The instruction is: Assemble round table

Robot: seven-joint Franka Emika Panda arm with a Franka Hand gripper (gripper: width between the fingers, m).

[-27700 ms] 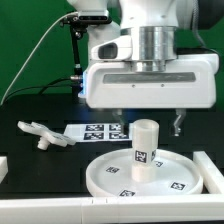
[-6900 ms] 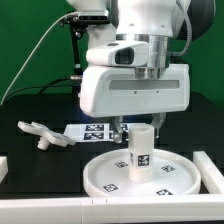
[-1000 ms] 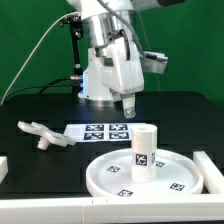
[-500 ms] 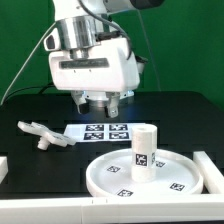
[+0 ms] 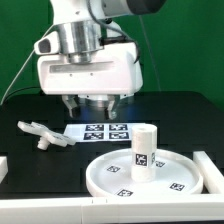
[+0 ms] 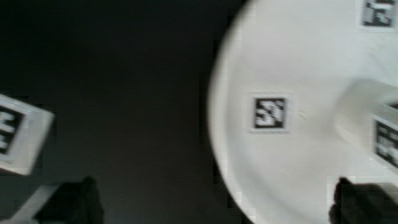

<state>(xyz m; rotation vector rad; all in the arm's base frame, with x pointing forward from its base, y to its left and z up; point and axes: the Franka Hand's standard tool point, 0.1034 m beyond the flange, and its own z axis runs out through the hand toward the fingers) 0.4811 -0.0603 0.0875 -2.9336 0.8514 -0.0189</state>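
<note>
At the exterior view's left, the small branched foot piece [image 5: 38, 133] is seen lying loose on the dark worktop [image 5: 170, 115], well apart from the other parts. Just to its right, the marker board [image 5: 100, 131] is laid flat. Above it the fingers [image 6: 75, 205] are held spread wide, with nothing gripped between them. In the wrist view only worktop and disc rim are seen in the gap. Further right, the leg [image 5: 146, 150] is stood upright at the centre of the round disc [image 5: 110, 172], which rests flat on the worktop. Whether the leg is fully seated in the hub cannot be told.

The leg-to-disc step is judged to be done, and the foot piece is not yet mounted, so fetching it is taken as the step in hand. For that, the fingers would have to be carried toward the exterior view's left, lowered over the foot piece and closed on a graspable branch. The piece would then have to be aligned squarely over the leg's top.
</note>
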